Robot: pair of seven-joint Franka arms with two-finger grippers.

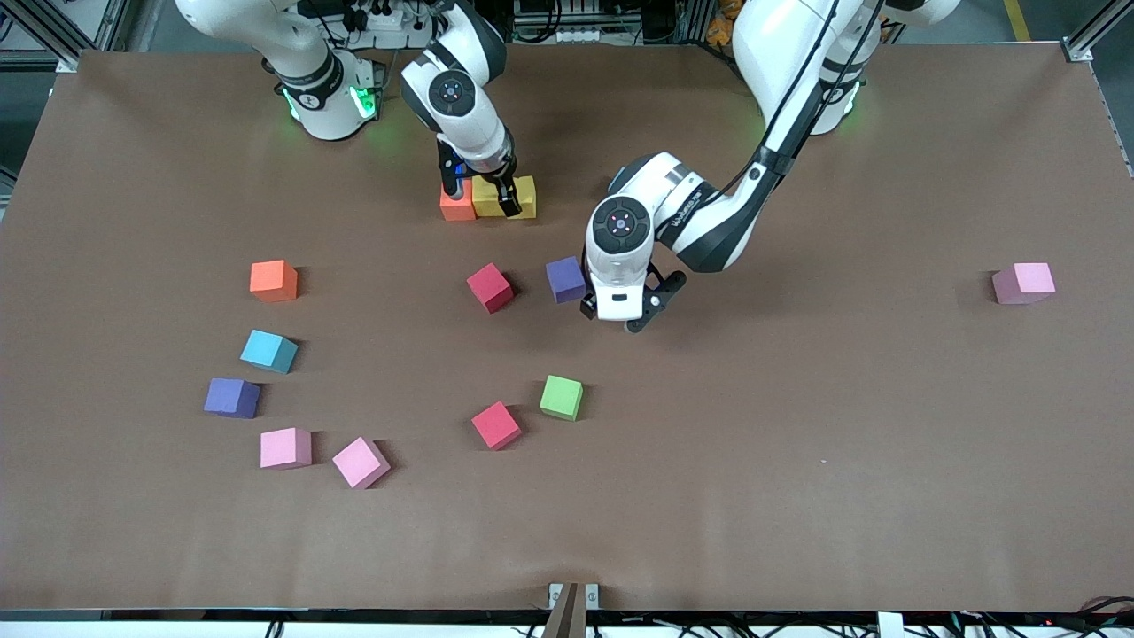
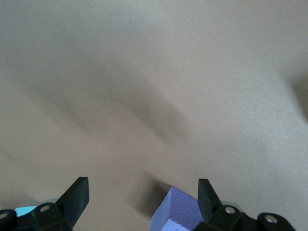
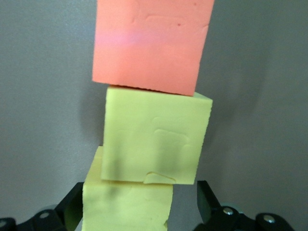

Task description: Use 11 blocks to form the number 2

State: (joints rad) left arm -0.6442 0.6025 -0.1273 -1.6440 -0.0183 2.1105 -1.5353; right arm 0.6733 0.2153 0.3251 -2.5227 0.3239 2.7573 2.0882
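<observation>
Right hand [image 1: 483, 188] sat spread wide around the yellow blocks [image 1: 505, 197], which touched an orange block [image 1: 456, 205] in a row near the robots. Left hand [image 1: 620, 317] hung open, gripping nothing, just beside a purple block [image 1: 565, 278]. Other blocks lay scattered on the tabletop [image 1: 797, 443].

no readable text, labels or numbers anywhere
</observation>
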